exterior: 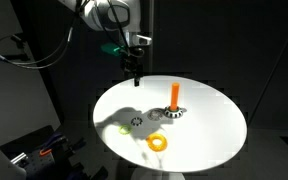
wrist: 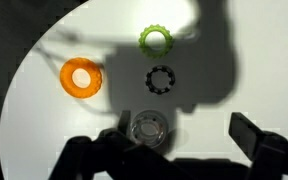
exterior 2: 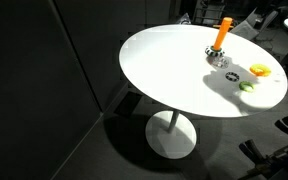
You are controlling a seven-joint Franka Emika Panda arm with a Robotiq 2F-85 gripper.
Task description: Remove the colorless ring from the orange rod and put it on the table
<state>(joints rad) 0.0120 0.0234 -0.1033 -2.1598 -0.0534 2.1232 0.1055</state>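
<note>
The orange rod (exterior: 175, 94) stands upright on a pale, dark-flecked round foot at the far side of the white table (exterior: 209, 130); it also shows in an exterior view (exterior 2: 222, 33). The colorless ring (exterior: 136, 122), greyish with a dark-flecked rim, lies flat on the table apart from the rod, also in an exterior view (exterior 2: 231, 77) and in the wrist view (wrist: 161, 78). My gripper (exterior: 134, 72) hangs open and empty high above the table; in the wrist view its fingers (wrist: 184, 140) are wide apart. The rod does not show in the wrist view.
A yellow ring (exterior: 159, 143) (exterior 2: 259, 70) (wrist: 81, 77) and a green ring (exterior: 122, 127) (exterior 2: 247, 86) (wrist: 155, 41) lie flat on the table near the colorless ring. A clear round thing (wrist: 147, 130) sits by one finger; I cannot tell what it is. The surroundings are dark.
</note>
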